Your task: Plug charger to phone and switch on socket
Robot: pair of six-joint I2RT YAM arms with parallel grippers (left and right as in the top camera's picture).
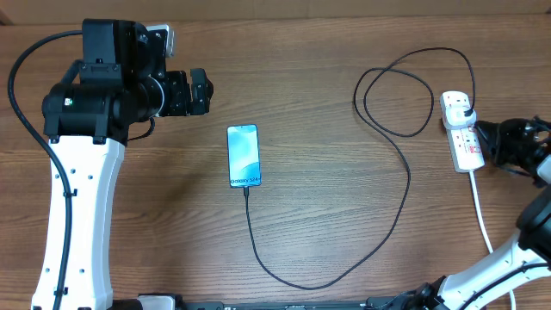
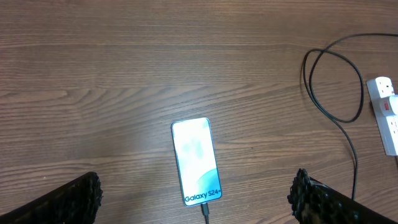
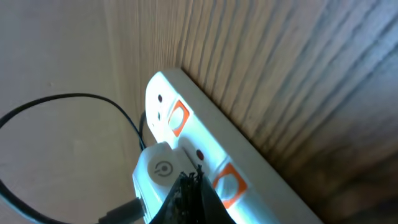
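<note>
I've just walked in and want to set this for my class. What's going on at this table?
The phone lies face up with the charger already in its bottom end. The cable loops across to the socket on the right, where it is plugged in. The right gripper, shut, is down at the socket beside that outlet, probably going for a red switch. The left gripper hangs open away from the phone, holding nothing.

Left wrist: socket [image 2: 388, 124] cut off at 3 o'clock edge; left gripper fingers [image 2: 68, 202] cropped at 5 and 7 o'clock; charger [image 2: 206, 216] cropped at 6 o'clock. Right wrist: right gripper [image 3: 189, 196] dark blur at 6 o'clock, covering part of socket.
</note>
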